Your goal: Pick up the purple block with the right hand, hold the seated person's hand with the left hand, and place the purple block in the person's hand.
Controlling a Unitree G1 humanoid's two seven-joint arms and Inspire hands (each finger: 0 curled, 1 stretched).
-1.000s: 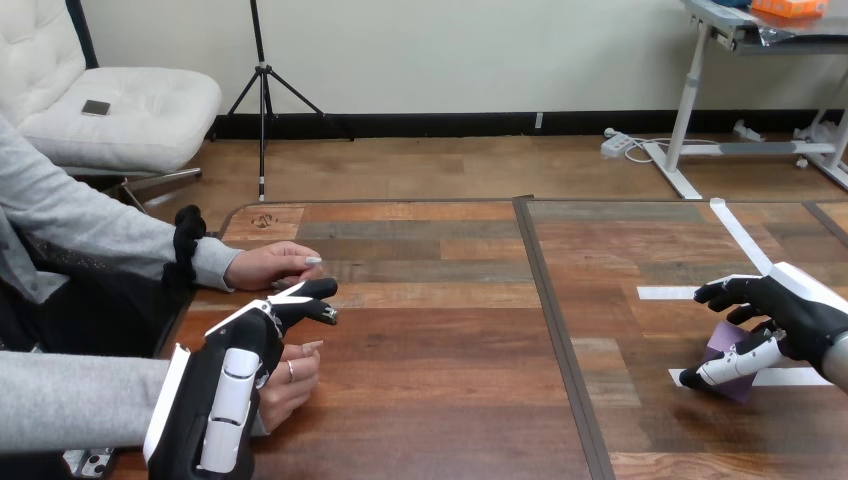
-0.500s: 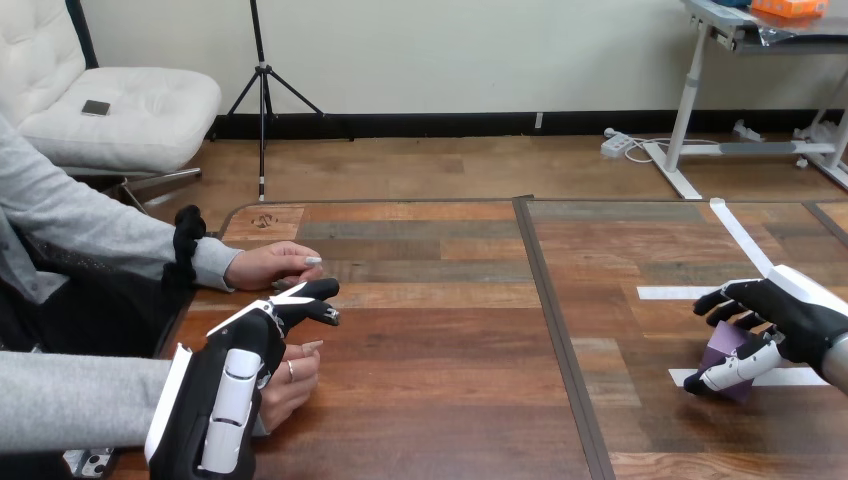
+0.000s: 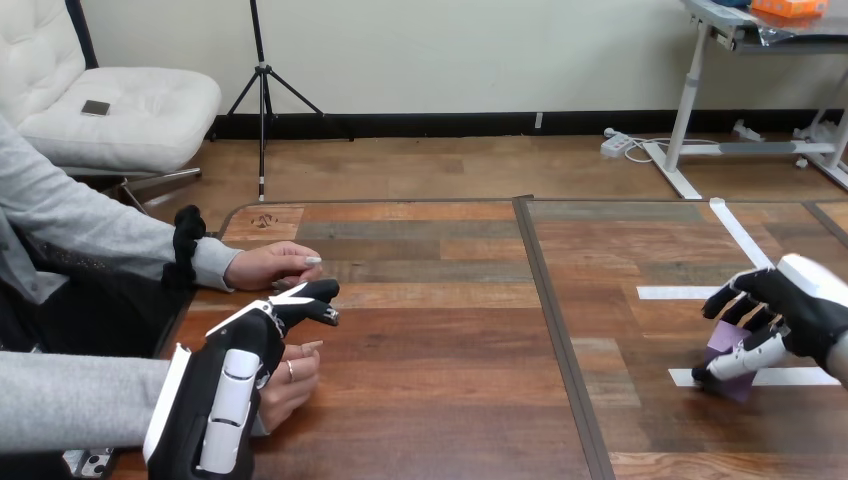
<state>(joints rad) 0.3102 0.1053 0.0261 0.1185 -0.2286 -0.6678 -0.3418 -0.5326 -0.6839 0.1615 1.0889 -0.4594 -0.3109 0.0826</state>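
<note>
Head view: right hand (image 3: 800, 312) fingers clasp purple block (image 3: 721, 341); left hand (image 3: 225, 385), fingers relaxed, over person's nearer hand (image 3: 291, 386).

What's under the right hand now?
The purple block, on the table, with the right hand curled round it, fingers above and thumb in front. The hand covers the block's top.

Purple block (image 3: 722, 340): small, flat-faced, violet. It sits on the tabletop well right of the dark seam (image 3: 560, 330). The right hand (image 3: 800, 310) covers most of it, fingers curled over its top and thumb across its front.

Person's lower hand (image 3: 292, 385): well left of the seam, fingers loosely curled, partly behind the left hand (image 3: 235, 385).

Person's upper hand (image 3: 272, 266): left of the seam, loosely curled, on its side on the tabletop.
</note>
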